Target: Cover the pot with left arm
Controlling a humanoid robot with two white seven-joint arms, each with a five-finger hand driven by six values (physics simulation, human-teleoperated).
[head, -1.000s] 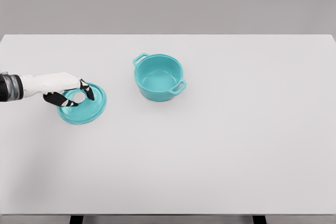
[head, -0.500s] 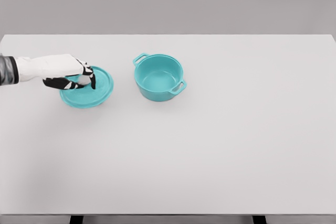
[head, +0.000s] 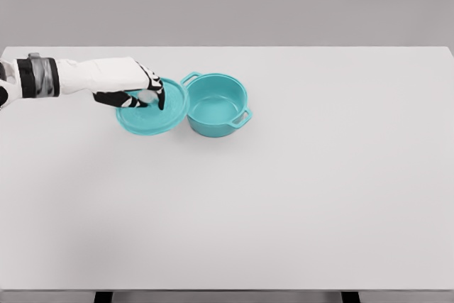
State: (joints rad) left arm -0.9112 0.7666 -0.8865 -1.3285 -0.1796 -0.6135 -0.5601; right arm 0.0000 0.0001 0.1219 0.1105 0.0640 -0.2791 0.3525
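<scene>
- The left hand point(head: 138, 90) grips the round teal lid point(head: 151, 108) by its knob.
- The lid has travelled right, now just beside the open teal pot point(head: 214, 103) on the white table point(head: 298, 189), nearly ready for covering.

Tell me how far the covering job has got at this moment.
Done: the left hand has grasped the teal lid by its knob. In hand: the lid is being carried toward the teal pot, its edge now right beside the pot's left rim. Left: the pot is still open, so the lid must be centred over it, set down and released. The right arm is out of view.
</scene>
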